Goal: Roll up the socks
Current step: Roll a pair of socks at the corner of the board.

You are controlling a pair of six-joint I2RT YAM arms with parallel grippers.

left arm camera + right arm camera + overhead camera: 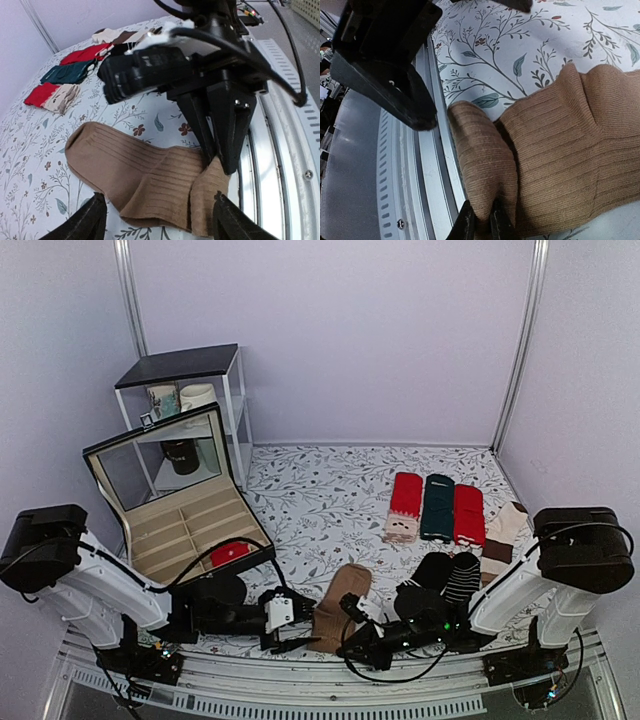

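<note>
The left gripper (160,197) is open, its fingers standing either side of the socks' near end. The socks (340,605) lie near the front edge of the table (320,490), their long axis running near to far (far end leaning slightly right). The right gripper (481,224) pinches their folded near end.

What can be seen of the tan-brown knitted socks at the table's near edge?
The tan-brown knitted socks are plain, finely ribbed and soft-looking. They lie flat on the floral tablecloth beside the metal edge rail. Their near end is folded over; the right arm's jaws are shut on that fold. The left arm's jaws stand open nearby.
</note>
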